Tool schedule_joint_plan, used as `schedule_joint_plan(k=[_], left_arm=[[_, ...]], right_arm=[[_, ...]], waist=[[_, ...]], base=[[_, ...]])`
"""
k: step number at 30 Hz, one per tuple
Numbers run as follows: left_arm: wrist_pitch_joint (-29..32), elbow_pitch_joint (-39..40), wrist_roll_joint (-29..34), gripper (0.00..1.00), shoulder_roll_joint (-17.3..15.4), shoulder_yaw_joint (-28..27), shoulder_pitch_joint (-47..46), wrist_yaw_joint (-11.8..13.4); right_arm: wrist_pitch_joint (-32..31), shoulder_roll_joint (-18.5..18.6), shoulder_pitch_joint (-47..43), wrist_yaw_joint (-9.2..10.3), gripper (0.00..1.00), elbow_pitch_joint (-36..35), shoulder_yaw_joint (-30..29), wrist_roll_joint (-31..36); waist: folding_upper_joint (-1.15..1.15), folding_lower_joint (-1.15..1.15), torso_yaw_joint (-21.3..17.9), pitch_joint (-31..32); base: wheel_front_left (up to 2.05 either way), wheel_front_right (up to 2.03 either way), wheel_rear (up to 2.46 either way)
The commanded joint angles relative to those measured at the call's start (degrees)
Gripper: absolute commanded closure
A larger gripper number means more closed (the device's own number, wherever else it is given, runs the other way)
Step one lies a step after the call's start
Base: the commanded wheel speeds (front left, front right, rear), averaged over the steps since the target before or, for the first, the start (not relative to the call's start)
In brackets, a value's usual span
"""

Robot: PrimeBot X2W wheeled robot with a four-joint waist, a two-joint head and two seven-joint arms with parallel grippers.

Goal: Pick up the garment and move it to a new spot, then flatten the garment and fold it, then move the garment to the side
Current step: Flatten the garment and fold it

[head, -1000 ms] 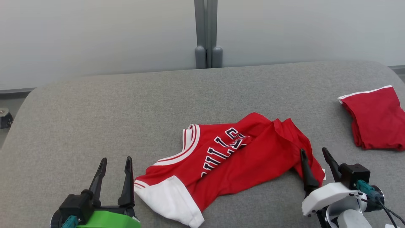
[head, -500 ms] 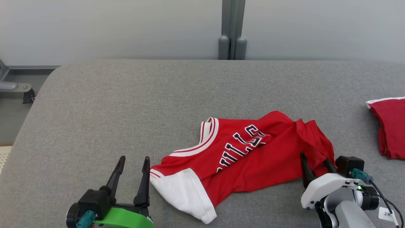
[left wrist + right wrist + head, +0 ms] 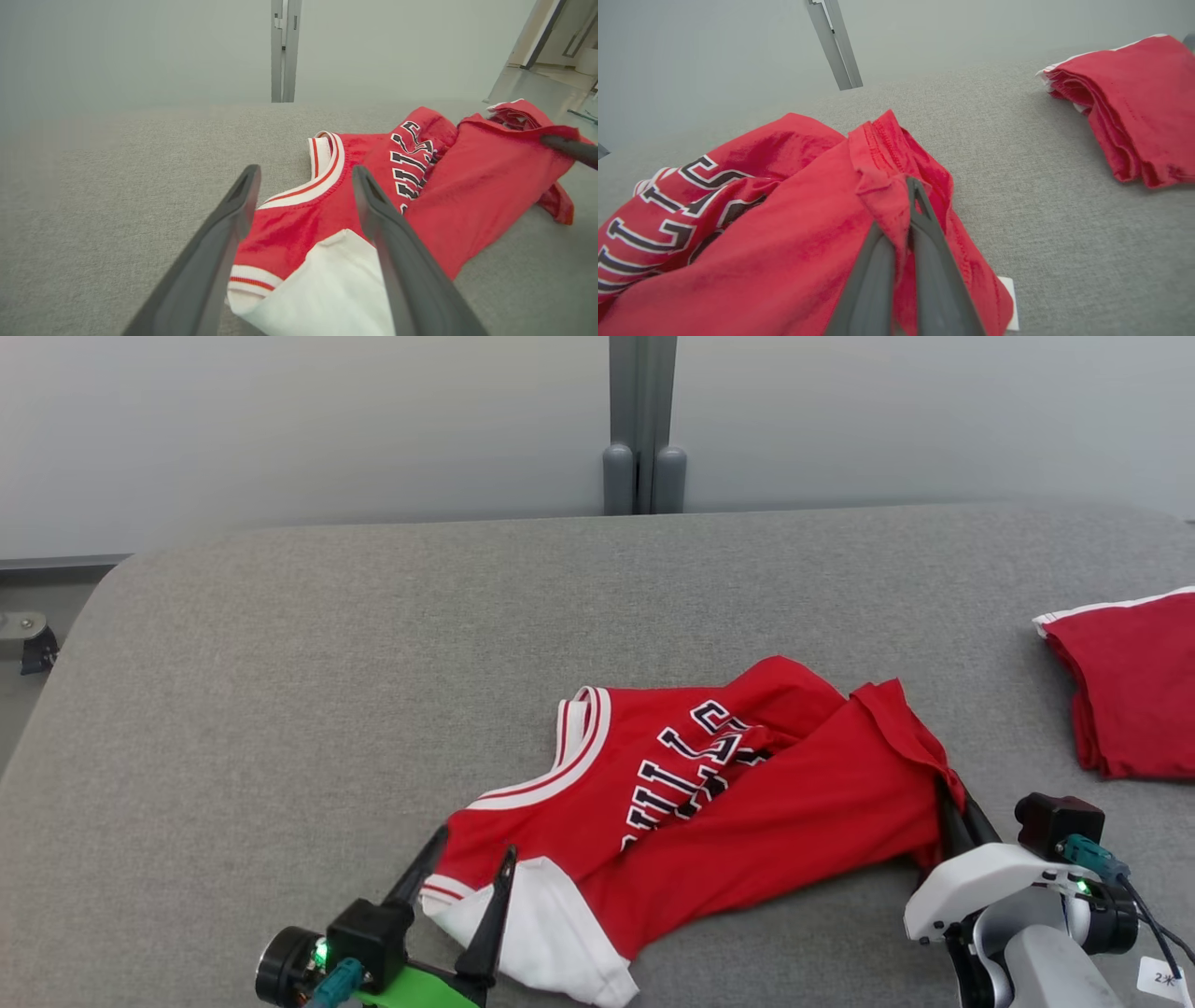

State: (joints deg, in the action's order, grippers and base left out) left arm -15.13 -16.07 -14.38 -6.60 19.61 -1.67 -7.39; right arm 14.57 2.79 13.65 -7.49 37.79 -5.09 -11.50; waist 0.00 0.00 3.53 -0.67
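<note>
Pick-up step: the right claw point(image 3: 913, 196) pinches the crumpled red lettered jersey point(image 3: 747, 812) by its hem at lower right, and the left claw point(image 3: 473, 845), spread over its white sleeve point(image 3: 551, 933), should close next.

Red garment point(image 3: 794, 821): soft matt cloth w/ stitched hems. Grey desk point(image 3: 373, 663) cover: rough matt fabric. Both jaws: dark smooth plastic.

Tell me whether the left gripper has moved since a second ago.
Yes. The left gripper went rightward: it stood clear of the white sleeve, now straddles it.
</note>
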Motion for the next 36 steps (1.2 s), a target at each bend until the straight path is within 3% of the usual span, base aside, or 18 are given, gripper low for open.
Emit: schedule_joint_plan(k=[1,11,18,28,29,30,31,32,33,36], left_arm=[[0.0,-1.4,0.2,0.00,-1.6,2.0,-1.4,-0.1],[0.6,-8.9,2.0,0.00,-8.2,14.8,-8.6,-0.1],[1.3,-13.9,2.6,0.00,-8.9,19.8,-13.1,-0.1],[0.5,-19.2,3.3,0.00,-8.1,22.3,-16.6,0.0],[0.4,-19.4,3.1,0.09,-8.1,22.6,-16.8,0.0],[0.5,-19.7,3.0,0.29,-8.0,22.8,-16.9,0.0],[0.4,-20.0,2.8,0.42,-8.0,23.0,-17.0,0.0],[0.3,-20.2,2.7,0.75,-8.0,23.2,-17.1,0.0],[0.3,-20.4,2.5,1.00,-8.0,23.4,-17.2,0.0],[0.1,-21.1,2.4,1.00,-8.1,24.2,-17.4,0.0]], right_arm=[[0.3,0.2,-0.6,0.00,1.00,-0.3,0.0,-0.6],[-0.1,0.2,-0.4,0.00,1.00,-0.1,1.9,-1.9],[-0.1,0.2,0.2,0.00,1.00,0.2,2.9,-2.5],[-0.3,0.2,0.5,0.00,1.00,0.2,3.7,-2.7],[-0.3,0.2,0.5,0.00,1.00,0.2,3.7,-2.7],[-0.3,0.2,0.5,0.00,1.00,0.2,3.7,-2.7],[-0.3,0.2,0.4,0.00,1.00,0.2,3.6,-2.7],[-0.3,0.2,0.3,0.00,1.00,0.1,3.6,-2.6],[-0.3,0.2,0.2,0.00,1.00,0.1,3.6,-2.6],[-0.4,0.2,0.0,0.00,1.00,0.0,3.6,-2.6]], waist=[[0.00,0.00,-1.2,-0.2],[0.00,0.00,-2.8,-0.7],[0.00,0.00,-3.7,-1.2],[0.00,0.00,-4.7,-1.5],[0.00,0.00,-4.8,-1.6],[0.00,0.00,-4.8,-1.6],[0.00,0.00,-4.8,-1.5],[0.00,0.00,-4.8,-1.5],[0.00,0.00,-4.8,-1.5],[0.00,0.00,-4.7,-1.4]], base=[[0.00,0.00,0.00],[0.00,0.00,0.00],[0.00,0.00,0.00],[0.00,0.00,0.00],[0.00,0.00,0.00],[0.00,0.00,0.00],[0.00,0.00,0.00],[0.00,0.00,0.00],[0.00,0.00,0.00],[0.00,0.00,0.00]])
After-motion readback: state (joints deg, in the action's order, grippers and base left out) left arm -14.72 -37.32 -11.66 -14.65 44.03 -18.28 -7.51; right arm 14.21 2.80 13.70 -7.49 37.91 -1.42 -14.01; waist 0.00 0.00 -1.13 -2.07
